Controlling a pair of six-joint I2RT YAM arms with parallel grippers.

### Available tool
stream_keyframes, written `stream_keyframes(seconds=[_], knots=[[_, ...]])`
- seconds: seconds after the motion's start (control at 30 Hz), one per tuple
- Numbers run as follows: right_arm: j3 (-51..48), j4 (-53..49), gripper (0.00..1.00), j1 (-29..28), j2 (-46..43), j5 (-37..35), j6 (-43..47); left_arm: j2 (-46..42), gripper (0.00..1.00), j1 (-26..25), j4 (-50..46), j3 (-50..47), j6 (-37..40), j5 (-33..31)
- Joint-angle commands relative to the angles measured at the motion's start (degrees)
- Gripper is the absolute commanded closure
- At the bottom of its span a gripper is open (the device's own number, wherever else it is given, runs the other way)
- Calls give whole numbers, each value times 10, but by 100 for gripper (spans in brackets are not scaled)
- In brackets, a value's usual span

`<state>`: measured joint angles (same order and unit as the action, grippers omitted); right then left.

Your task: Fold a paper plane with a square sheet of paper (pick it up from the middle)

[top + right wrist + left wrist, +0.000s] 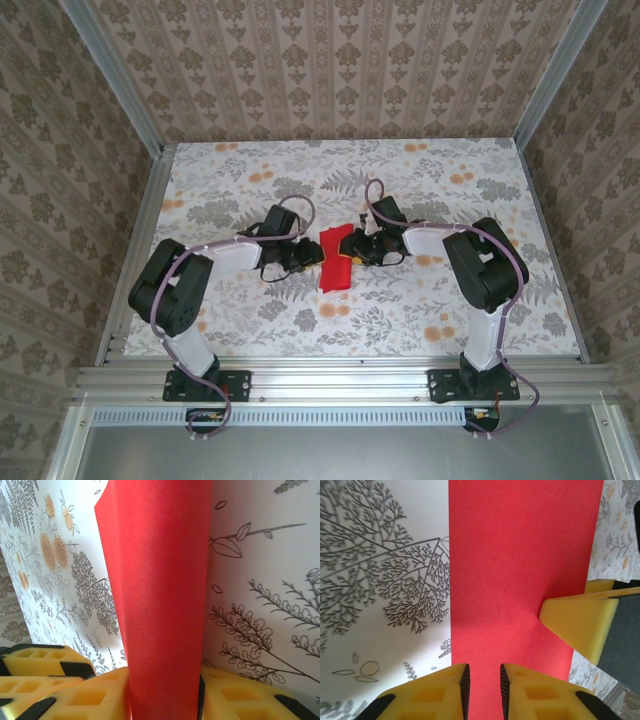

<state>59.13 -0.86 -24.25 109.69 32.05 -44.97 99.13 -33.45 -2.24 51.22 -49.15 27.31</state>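
Left wrist view shows my left gripper [484, 692] a narrow slit apart over the square sheet of paper [520, 555] at the middle of the table [420, 330], while the red fills my right gripper [165, 692], its hold impossible to tell, so an off-centre pinch could crumple or skew the sheet.

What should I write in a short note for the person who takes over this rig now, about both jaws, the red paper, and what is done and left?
Left gripper: jaws nearly closed over the square sheet of paper; grip not clear.
Right gripper: jaws partly open around the sheet's edge, paper standing up between them.
Sheet: middle of the table, between both grippers.
Done: sheet grasped and bent upward.
Left to do: every crease; no dart shape yet.
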Motion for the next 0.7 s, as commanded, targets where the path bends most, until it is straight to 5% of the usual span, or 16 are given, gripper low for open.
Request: stream_keyframes(seconds=[0.0, 0.37, 0.67], knots=[[-7, -14, 63, 4, 12, -6, 4, 18, 78, -10, 7, 22, -2, 12], [-1, -31, 62, 4, 7, 1, 10, 59, 86, -25, -65, 55, 14, -8], [30, -156, 46, 1, -43, -44, 67, 84, 86, -28, -139, 83, 21, -41]])
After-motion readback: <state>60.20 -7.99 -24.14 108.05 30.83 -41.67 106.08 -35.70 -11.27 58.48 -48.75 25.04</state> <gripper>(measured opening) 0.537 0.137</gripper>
